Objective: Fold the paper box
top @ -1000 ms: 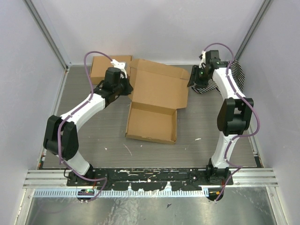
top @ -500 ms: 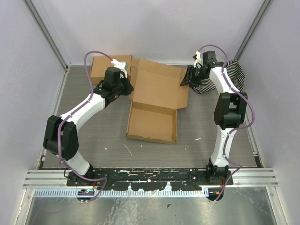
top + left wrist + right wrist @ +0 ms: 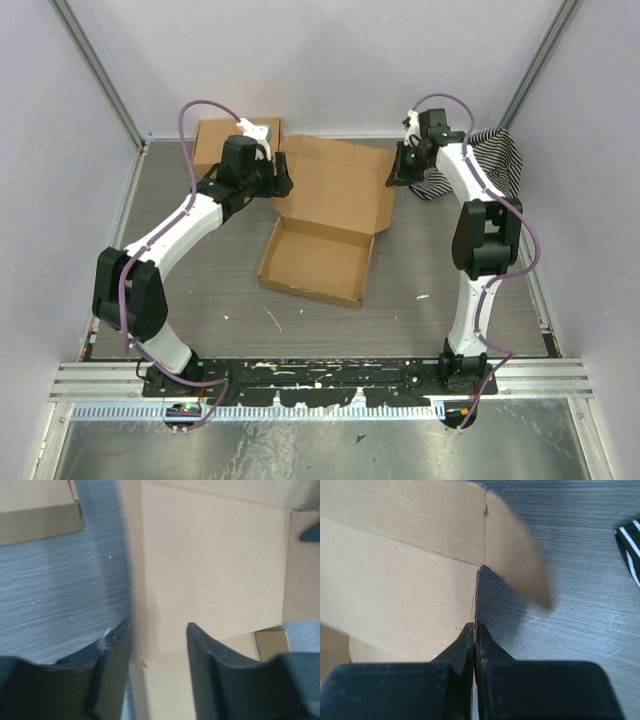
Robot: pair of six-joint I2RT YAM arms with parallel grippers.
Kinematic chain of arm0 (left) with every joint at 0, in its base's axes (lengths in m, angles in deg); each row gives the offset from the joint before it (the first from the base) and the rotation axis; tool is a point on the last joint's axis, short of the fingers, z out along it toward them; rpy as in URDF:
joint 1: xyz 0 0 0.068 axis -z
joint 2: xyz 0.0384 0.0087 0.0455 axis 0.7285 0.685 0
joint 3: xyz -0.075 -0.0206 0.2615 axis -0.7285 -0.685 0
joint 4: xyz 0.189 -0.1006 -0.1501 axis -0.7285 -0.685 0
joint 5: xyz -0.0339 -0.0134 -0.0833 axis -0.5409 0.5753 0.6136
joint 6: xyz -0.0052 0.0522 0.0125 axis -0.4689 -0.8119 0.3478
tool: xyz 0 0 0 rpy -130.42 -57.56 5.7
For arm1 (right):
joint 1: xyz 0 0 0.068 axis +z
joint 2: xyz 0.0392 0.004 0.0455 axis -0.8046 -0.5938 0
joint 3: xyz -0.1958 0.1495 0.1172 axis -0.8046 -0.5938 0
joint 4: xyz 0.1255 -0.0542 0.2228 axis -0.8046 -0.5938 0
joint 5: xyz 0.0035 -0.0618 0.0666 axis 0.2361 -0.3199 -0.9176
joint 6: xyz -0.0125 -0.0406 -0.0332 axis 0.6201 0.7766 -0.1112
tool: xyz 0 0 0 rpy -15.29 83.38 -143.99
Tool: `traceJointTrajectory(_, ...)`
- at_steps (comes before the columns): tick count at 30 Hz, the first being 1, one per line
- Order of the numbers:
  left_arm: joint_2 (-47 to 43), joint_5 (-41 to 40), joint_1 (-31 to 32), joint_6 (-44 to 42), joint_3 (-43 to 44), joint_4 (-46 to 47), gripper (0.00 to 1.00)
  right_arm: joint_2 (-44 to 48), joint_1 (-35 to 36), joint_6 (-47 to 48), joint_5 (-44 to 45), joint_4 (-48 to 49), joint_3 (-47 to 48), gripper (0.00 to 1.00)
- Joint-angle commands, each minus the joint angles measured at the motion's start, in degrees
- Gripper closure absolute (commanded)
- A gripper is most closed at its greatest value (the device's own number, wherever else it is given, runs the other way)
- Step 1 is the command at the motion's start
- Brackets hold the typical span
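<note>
Since the left gripper (image 3: 157, 630) has just sprung wide, its fingers only straddle the left edge of the paper box (image 3: 318, 255), holding nothing. The right gripper (image 3: 475, 627) has snapped shut, apparently pinching the right side flap. Box sits on the table (image 3: 200, 290), nudged leftward; grip handed over, folding unfinished. Flap blurred; pinch depth unclear.

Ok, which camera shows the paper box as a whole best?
Top external: the whole paper box shows, shallow tray nearest, lid panel beyond. Left wrist shows much of the panel and part of the tray, with an edge inside the open left gripper; right wrist shows part of the panel and its flaps, with the right gripper shut on an edge.
</note>
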Motion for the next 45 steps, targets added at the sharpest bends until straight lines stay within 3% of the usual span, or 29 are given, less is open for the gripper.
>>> traceJointTrajectory(1,-1.6,-7.3,-0.3,-4.0,6.3,-8.4,0.15,8.9,2.8,3.0,10.8,5.2,-3.2,0.99)
traceJointTrajectory(5,-1.0,-12.0,-1.6,-5.6,11.8,-15.3,0.13,15.3,4.6,5.7,14.0,11.6,-9.4,0.99)
traceJointTrajectory(10,1.2,-8.9,-4.2,-5.6,20.4,-22.0,0.15,24.2,5.0,9.2,12.8,25.0,-20.5,0.99)
traceJointTrajectory(15,6.0,-1.3,-4.9,-7.1,29.3,-29.8,0.25,26.7,5.1,9.9,13.0,28.4,-22.4,0.99)
traceJointTrajectory(20,6.3,7.9,-4.9,-4.5,30.4,-36.5,0.38,28.1,5.2,9.1,13.7,29.1,-24.0,0.99)
traceJointTrajectory(23,3.9,10.8,-4.7,-2.1,25.1,-34.9,0.38,29.7,5.2,8.8,14.4,30.9,-26.3,0.99)
traceJointTrajectory(27,1.6,8.4,-4.4,-0.7,19.4,-30.5,0.34,31.9,5.2,8.6,14.1,33.0,-29.2,0.99)
traceJointTrajectory(45,9.6,2.9,-3.7,-4.5,23.4,-26.2,0.33,37.0,5.2,9.2,9.2,35.0,-34.2,0.99)
